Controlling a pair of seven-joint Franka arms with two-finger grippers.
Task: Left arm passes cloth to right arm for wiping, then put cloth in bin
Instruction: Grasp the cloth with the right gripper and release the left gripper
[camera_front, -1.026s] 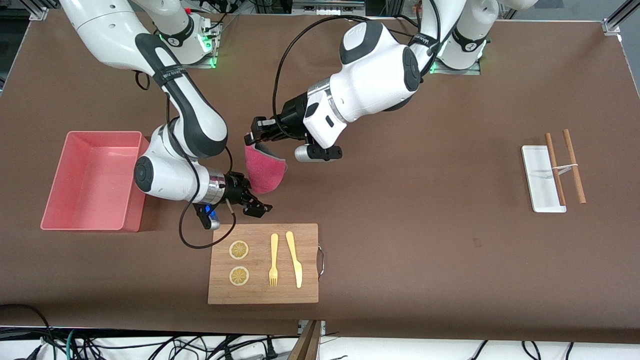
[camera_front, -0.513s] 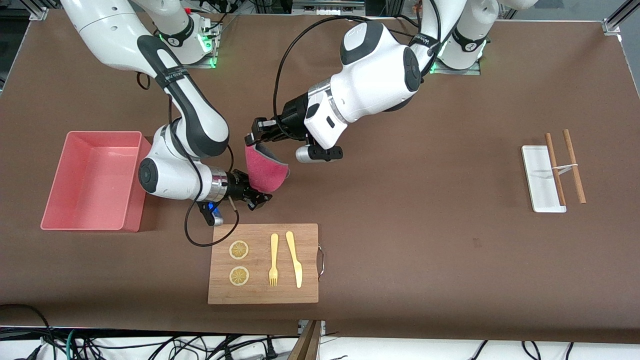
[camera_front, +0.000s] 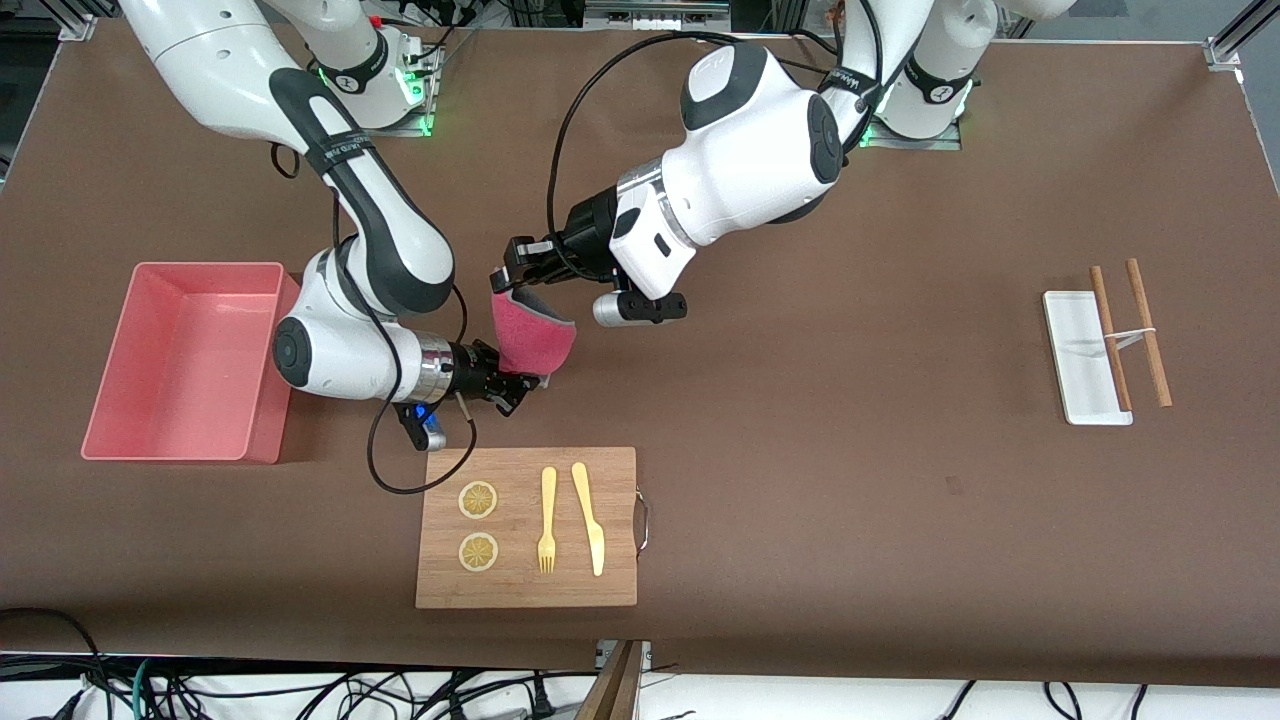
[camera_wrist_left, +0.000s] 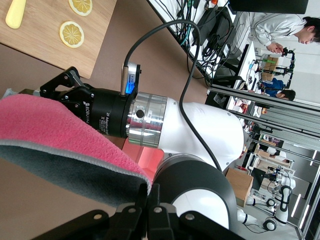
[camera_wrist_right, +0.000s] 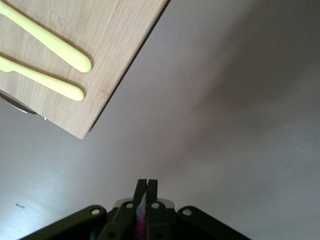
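Note:
The crimson-pink cloth (camera_front: 530, 340) with grey backing hangs in the air over the bare table, between the two grippers. My left gripper (camera_front: 505, 277) is shut on its upper corner; in the left wrist view the cloth (camera_wrist_left: 50, 125) runs into the left gripper (camera_wrist_left: 152, 187). My right gripper (camera_front: 520, 385) is shut on the cloth's lower edge, and pink fabric (camera_wrist_right: 142, 222) shows between the closed fingers of the right gripper (camera_wrist_right: 146, 184). The pink bin (camera_front: 200, 266) stands empty beside the right arm's wrist, toward the right arm's end of the table.
A wooden cutting board (camera_front: 610, 570) lies nearer the front camera than the grippers, carrying two lemon slices (camera_front: 478, 500), a yellow fork (camera_front: 547, 520) and a knife (camera_front: 588, 515). A white tray (camera_front: 1075, 340) and two wooden sticks (camera_front: 1148, 330) lie toward the left arm's end.
My right gripper moved to the cloth's lower edge and closed on it. The left gripper kept its hold and stayed where it was.

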